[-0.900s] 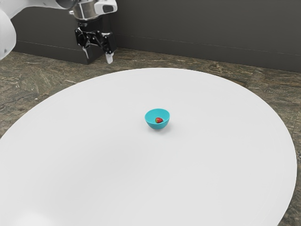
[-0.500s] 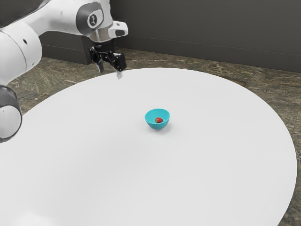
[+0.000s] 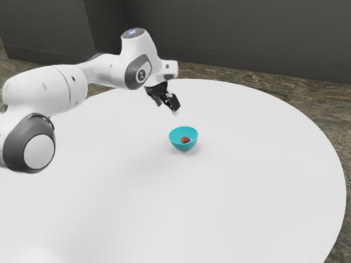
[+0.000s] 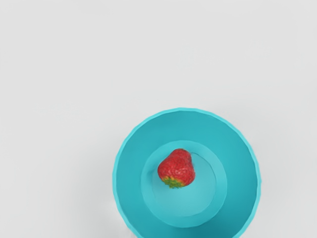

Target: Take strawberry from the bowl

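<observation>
My gripper hangs above the table with its fingers apart and nothing between them, up and to the exterior view's left of the turquoise bowl. Inside the bowl lies the red strawberry. Seen from the hand, the strawberry rests on the floor of the bowl, off its centre, its green leafy end toward the wrist view's lower edge. Neither bowl nor strawberry is touched by the gripper.
The bowl stands on a large round white table. The arm reaches over the table from the exterior view's left. Behind the table are a patterned floor and a dark wall.
My gripper has moved toward the exterior view's right and down in that view, from beyond the table's edge to near the bowl. More of the arm is in view. Bowl and strawberry have stayed put.
</observation>
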`<state>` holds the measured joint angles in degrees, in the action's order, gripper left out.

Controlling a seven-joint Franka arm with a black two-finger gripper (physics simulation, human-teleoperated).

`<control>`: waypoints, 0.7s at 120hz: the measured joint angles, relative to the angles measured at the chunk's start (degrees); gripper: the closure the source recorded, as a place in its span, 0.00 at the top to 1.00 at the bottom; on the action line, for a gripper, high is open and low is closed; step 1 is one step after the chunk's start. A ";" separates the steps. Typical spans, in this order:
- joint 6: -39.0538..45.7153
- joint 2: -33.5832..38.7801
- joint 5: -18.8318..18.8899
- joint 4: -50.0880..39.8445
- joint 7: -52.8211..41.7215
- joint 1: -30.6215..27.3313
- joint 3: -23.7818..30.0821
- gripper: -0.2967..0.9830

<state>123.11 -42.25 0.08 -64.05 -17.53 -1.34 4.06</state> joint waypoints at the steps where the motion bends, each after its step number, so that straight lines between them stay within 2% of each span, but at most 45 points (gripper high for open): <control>1: 0.39 0.03 -0.27 -0.48 -0.30 0.22 -0.28 0.77; 11: 3.52 -0.61 -3.72 -3.55 -2.87 2.49 -3.83 0.77; 20: 5.43 -2.44 -6.52 -2.83 -5.71 2.95 -4.33 0.77; 40: 6.30 -6.04 -8.93 0.56 -12.93 -1.50 3.43 0.77; 55: 4.17 -8.06 -6.84 2.73 -18.35 -5.64 9.25 0.77; 84: 1.08 -10.60 -1.56 3.15 -27.50 -6.39 10.09 0.77</control>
<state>124.19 -52.85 -1.48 -60.90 -45.03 -7.73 14.15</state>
